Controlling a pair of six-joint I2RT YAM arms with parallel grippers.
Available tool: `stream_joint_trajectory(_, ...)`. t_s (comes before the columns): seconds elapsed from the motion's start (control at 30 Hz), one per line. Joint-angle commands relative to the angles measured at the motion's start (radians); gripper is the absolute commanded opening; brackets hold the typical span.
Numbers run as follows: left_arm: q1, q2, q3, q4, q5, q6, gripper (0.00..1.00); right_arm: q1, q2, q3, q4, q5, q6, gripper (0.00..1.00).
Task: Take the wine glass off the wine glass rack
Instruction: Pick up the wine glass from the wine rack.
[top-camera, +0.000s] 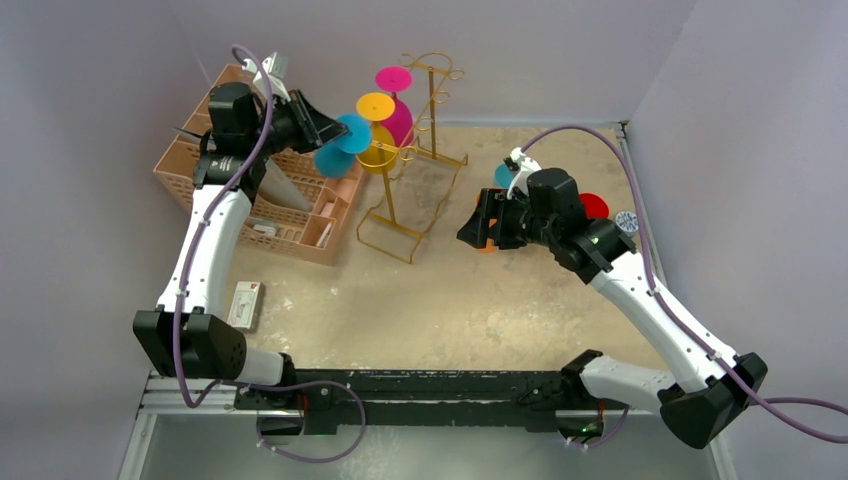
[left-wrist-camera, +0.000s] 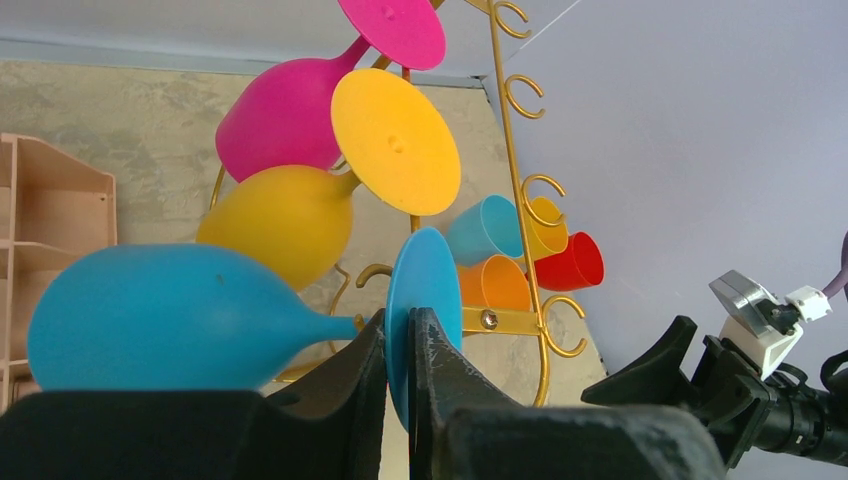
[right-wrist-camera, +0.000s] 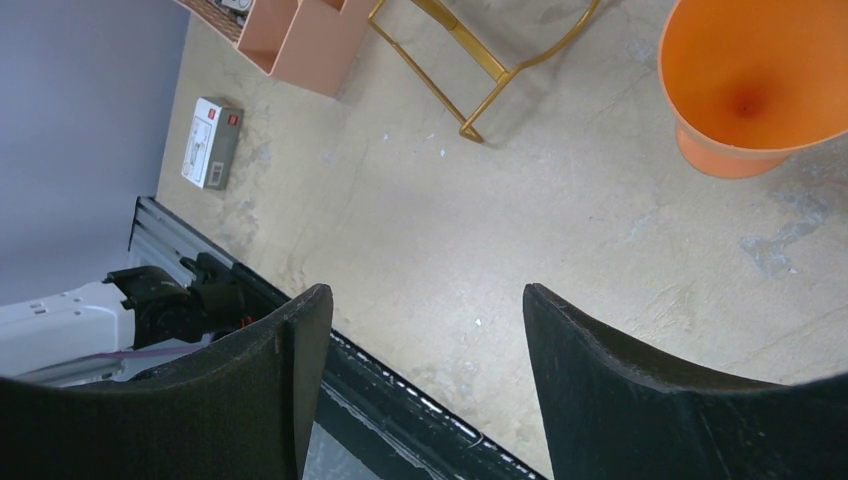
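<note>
The gold wire wine glass rack (top-camera: 432, 120) stands at the back of the table, with a pink wine glass (top-camera: 396, 104) and a yellow wine glass (top-camera: 377, 132) hanging on it. A blue wine glass (left-wrist-camera: 150, 315) lies sideways at the rack's left side. My left gripper (left-wrist-camera: 400, 335) is shut on its round foot (left-wrist-camera: 425, 285), one finger on each face of the disc. The stem runs past a gold curl of the rack (left-wrist-camera: 515, 190); I cannot tell whether it still rests on it. My right gripper (right-wrist-camera: 425, 300) hovers open over bare table, holding nothing.
A peach lattice organizer (top-camera: 290, 210) sits under my left arm. A small white box (top-camera: 245, 304) lies near the left front. An orange cup (right-wrist-camera: 750, 80) stands by my right gripper, with a red cup (top-camera: 596, 205) and a light blue cup (top-camera: 503, 176) behind it.
</note>
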Motion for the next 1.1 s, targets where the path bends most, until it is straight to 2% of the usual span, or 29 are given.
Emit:
stream_joint_trajectory(0.0,0.005,-0.034,0.041,-0.007,-0.017,0.016,0.00,-0.001,-0.017,-0.005,0.016,-0.002,0.011,0.72)
stream_joint_trajectory(0.57,0.011,-0.040,0.086,-0.013,0.000,0.047,0.00,-0.001,-0.018,-0.003,0.013,-0.005,0.012,0.73)
stream_joint_trajectory(0.77,0.012,-0.054,0.152,-0.073,-0.052,0.094,0.00,-0.001,-0.051,-0.027,0.035,0.002,0.003,0.73)
stream_joint_trajectory(0.9,0.012,-0.111,0.137,-0.087,-0.117,0.126,0.00,-0.001,-0.060,-0.040,0.055,0.003,0.003,0.74)
stream_joint_trajectory(1.07,0.012,-0.139,0.114,-0.048,-0.101,0.127,0.00,-0.001,-0.044,-0.028,0.050,-0.011,0.002,0.74)
